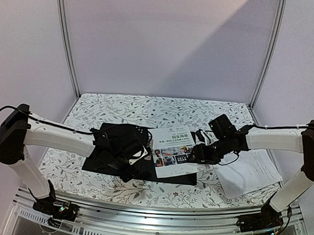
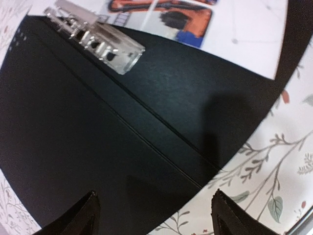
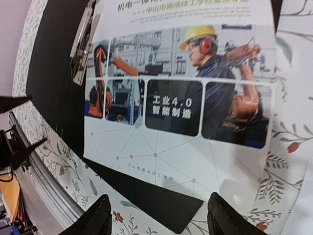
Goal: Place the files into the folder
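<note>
1. The folder (image 1: pixel 93 164) lies open, black inside up, in the middle of the top view. The left gripper (image 1: pixel 133 152) hangs over its left half with fingers spread wide and nothing between them.
2. In the left wrist view, the folder's black board (image 2: pixel 98 122) fills the frame above the fingertips (image 2: pixel 90 215). The metal clip (image 2: pixel 95 39) is at the upper left.
3. The colour leaflet (image 1: pixel 171 147) lies on the folder's right half. The right gripper (image 1: pixel 197 152) is at the leaflet's right edge, its jaws apart and holding nothing.
4. Count: one folder, one leaflet and one clip. There are also white sheets (image 1: pixel 249 174) on the leaf-patterned table (image 1: pixel 147 109) at the right, probably two overlapping.
5. On the leaflet (image 3: pixel 181 107) a dark panel reads "工业4.0 智能制造". The smaller lines are too blurred to read
</note>
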`<state>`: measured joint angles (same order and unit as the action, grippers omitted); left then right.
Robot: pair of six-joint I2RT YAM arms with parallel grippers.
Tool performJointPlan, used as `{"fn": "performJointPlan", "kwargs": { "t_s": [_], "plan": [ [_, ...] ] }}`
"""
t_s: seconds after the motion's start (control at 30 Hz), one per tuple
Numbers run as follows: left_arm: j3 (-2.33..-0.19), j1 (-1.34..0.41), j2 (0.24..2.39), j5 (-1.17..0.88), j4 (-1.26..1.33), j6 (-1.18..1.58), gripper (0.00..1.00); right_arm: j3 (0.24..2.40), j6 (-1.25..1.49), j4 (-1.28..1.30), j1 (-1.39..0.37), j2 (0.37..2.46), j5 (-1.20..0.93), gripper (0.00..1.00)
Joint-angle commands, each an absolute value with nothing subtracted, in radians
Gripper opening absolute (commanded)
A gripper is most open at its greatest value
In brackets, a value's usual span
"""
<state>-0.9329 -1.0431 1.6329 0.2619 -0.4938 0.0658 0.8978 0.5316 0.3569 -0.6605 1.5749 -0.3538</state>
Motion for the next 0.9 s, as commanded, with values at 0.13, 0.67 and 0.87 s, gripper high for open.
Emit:
{"fn": "performJointPlan", "kwargs": {
  "t_s": [0.13,0.67,0.87],
  "plan": [
    [-0.941,-1.166,1.619,0.252,-0.481,-0.173,0.79,1.026,0.452,0.407,-0.567,1.665,-0.211,0.75],
    [-1.03,-1.19,1.837,0.373,-0.426,-0.218,0.75,1.1,0.433,0.361,-0.46,1.861,-0.383,0.77],
    [-1.064,-1.19,1.892,0.34,-0.382,-0.163,0.72,1.069,0.461,0.371,-0.467,1.844,-0.42,0.7]
  ]
}}
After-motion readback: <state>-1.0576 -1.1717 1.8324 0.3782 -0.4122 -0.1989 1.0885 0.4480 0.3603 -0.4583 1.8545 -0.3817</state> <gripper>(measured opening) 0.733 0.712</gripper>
